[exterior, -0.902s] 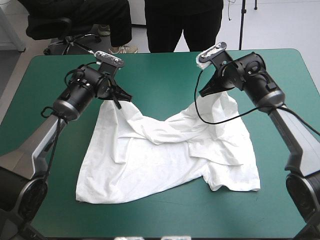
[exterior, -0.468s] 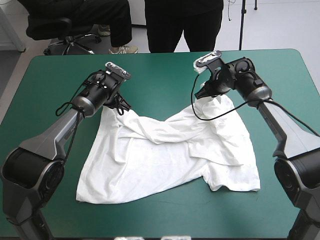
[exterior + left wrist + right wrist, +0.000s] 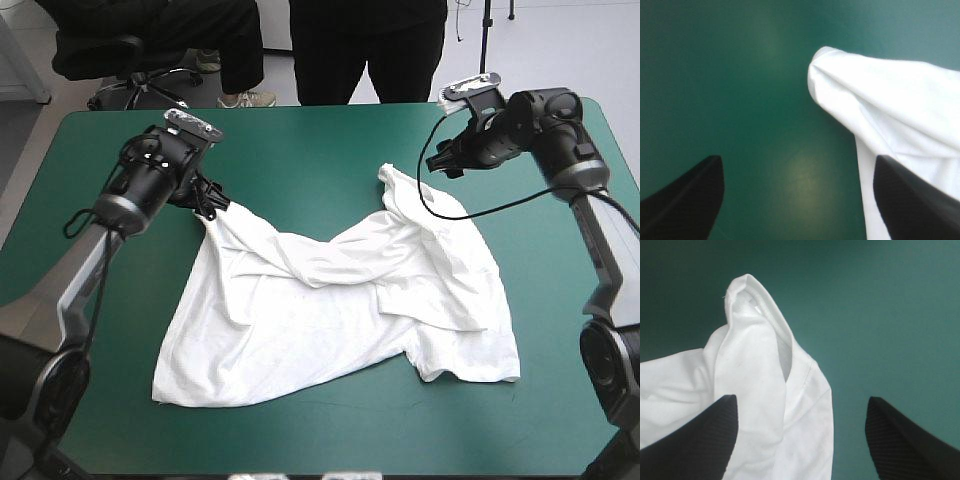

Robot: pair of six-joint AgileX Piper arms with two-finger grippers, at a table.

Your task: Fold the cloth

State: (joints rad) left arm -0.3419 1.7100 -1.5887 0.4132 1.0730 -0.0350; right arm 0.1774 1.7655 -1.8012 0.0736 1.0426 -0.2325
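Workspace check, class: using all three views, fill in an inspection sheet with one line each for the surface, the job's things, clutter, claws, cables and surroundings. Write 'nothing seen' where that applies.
Surface: teal-green table cover, flat.
Job's things: white T-shirt, rumpled and partly spread, its far edge drawn up into two peaks; not yet folded.
Clutter: nothing seen.
Claws: left claw open, at the far left peak, the cloth beside one finger; right claw open, the far right peak ahead of it. Neither grips the cloth.
Cables: nothing seen beyond the robot's own.
Surroundings: nothing seen over the tabletop.
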